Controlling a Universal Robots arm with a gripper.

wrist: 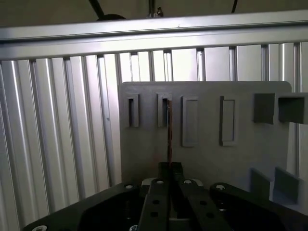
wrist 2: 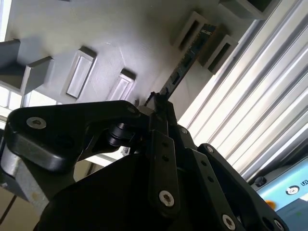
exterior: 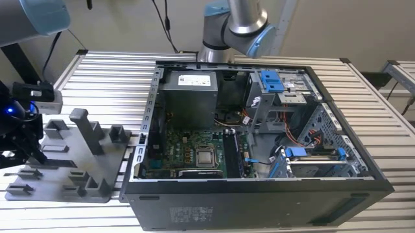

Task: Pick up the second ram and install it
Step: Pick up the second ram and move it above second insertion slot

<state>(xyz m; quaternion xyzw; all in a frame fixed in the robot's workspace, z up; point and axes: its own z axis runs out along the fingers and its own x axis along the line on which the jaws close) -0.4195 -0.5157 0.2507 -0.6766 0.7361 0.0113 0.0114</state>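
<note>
- Gripper (wrist: 171,167) is pinched shut on the near end of the memory stick (wrist: 168,139); no gap shows between fingers and stick in either wrist view.
- Memory stick is thin and dark, seen edge-on in the first wrist view. It runs straight out from the fingers across the grey tray (wrist: 207,159).
- Its far end is held above the tray, by the slotted posts along one tray edge (between two pale posts in the second wrist view (wrist 2: 190,50)).
- The stick is lifted, not seated in its slot.
- Tray lies on the slatted metal table (exterior: 110,73), near the table edge at the exterior view's left, just beside the computer case (exterior: 259,206).
- In the exterior view the black wrist gear hangs over the tray's outer edge, a blue light glowing on it.
- Case lies open in the table's middle, with the green circuit board (exterior: 188,150) showing inside.
- Arm (exterior: 233,24) rises at the table's far edge, behind the case.
</note>
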